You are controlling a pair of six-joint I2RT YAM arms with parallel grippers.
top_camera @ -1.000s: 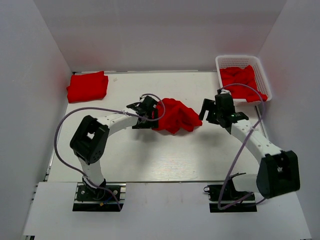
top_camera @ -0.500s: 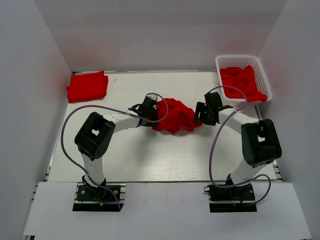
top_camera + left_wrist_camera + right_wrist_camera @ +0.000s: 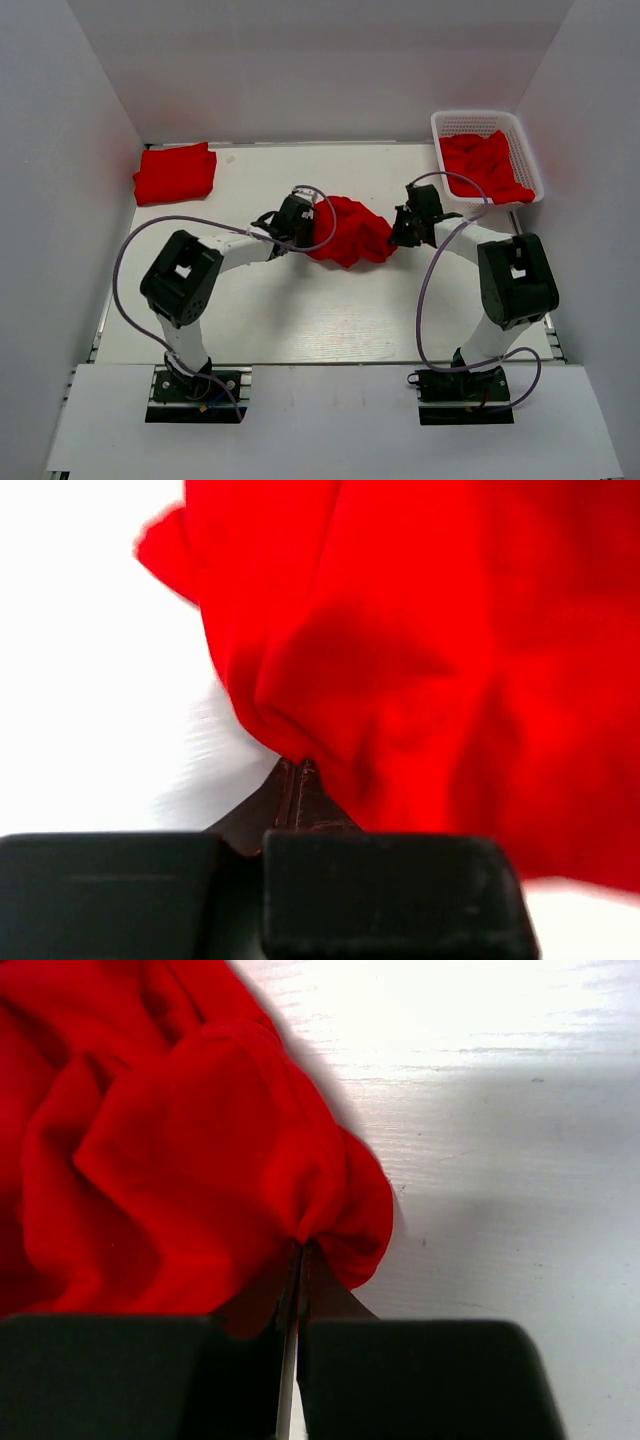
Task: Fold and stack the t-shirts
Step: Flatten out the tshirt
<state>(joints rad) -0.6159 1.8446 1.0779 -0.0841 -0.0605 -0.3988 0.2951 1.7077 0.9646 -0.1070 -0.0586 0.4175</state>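
Clamping shut on the crumpled red fabric t-shirt (image 3: 348,232), left gripper (image 3: 305,222) and right gripper (image 3: 395,232) alike (both gaping a second ago). Next, probably: lifting and spreading.

Plain white walls (image 3: 300,70) on three sides, pale wood-grain table (image 3: 300,320), even bright light

Left pincer (image 3: 297,772), right pincer (image 3: 300,1254): closed.

Plain bright red crumpled t-shirt (image 3: 347,230), no print, on a white table (image 3: 300,320). My fingers (image 3: 318,815) are black. Folded t-shirt (image 3: 175,172) red; lattice basket (image 3: 447,122) white.
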